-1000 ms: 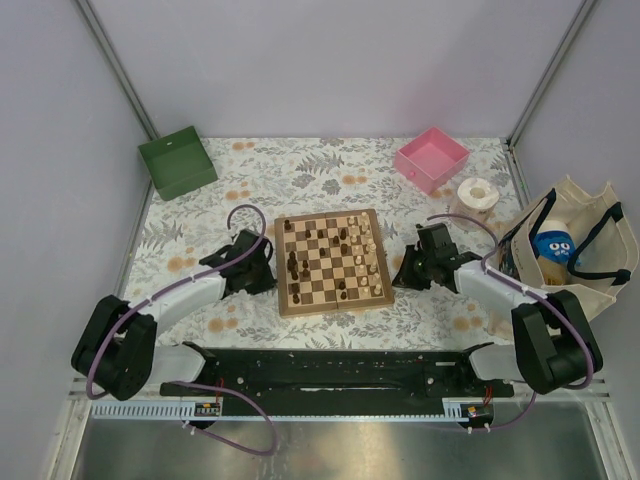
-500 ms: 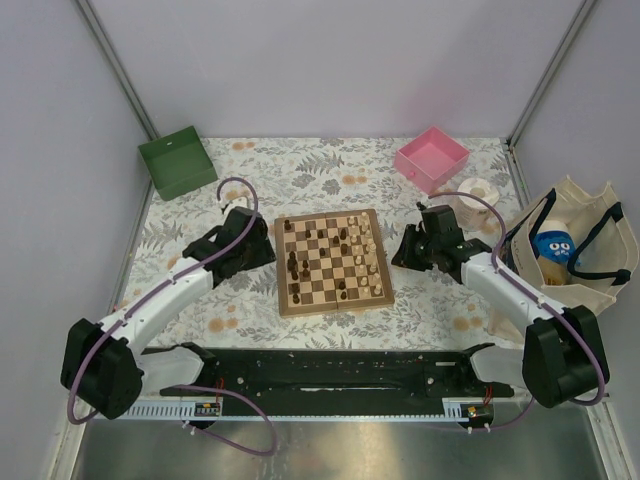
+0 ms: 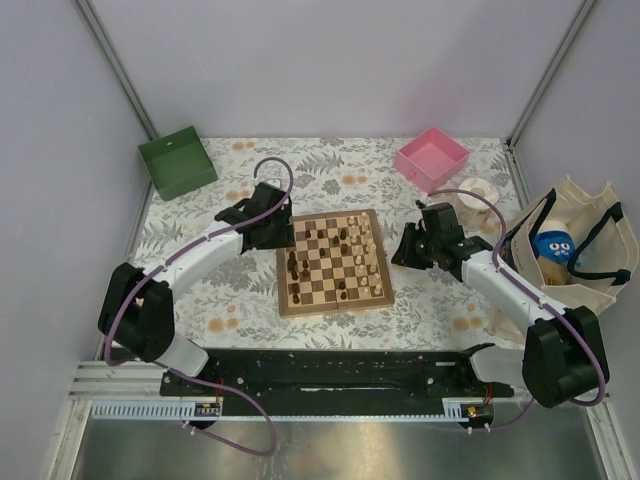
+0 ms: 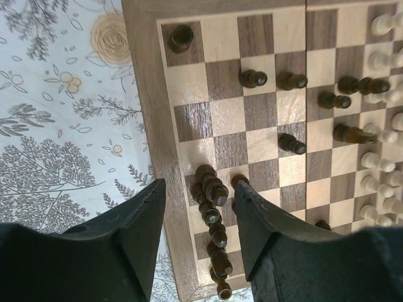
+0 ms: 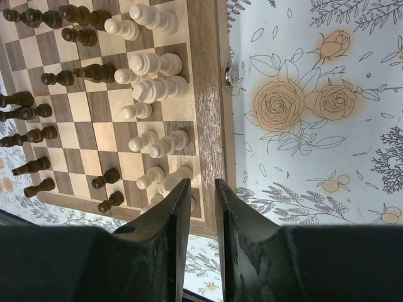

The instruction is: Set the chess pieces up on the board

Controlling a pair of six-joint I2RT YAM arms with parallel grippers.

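The board lies mid-table with dark pieces and cream pieces scattered on it. My left gripper is open above the board's far left corner. In the left wrist view its fingers straddle a tight cluster of dark pieces near the board's border without touching them. My right gripper hovers just off the board's right edge, empty, jaws only narrowly apart. In the right wrist view its fingertips hang over the border, beside cream pieces.
A green box stands at the back left and a pink box at the back right. A tape roll and a canvas bag holding a blue item sit at the right. A flowered cloth covers the table.
My left gripper has swung from beside the board's left edge up to its far left corner. My right gripper moved slightly away from me early on, then held still.
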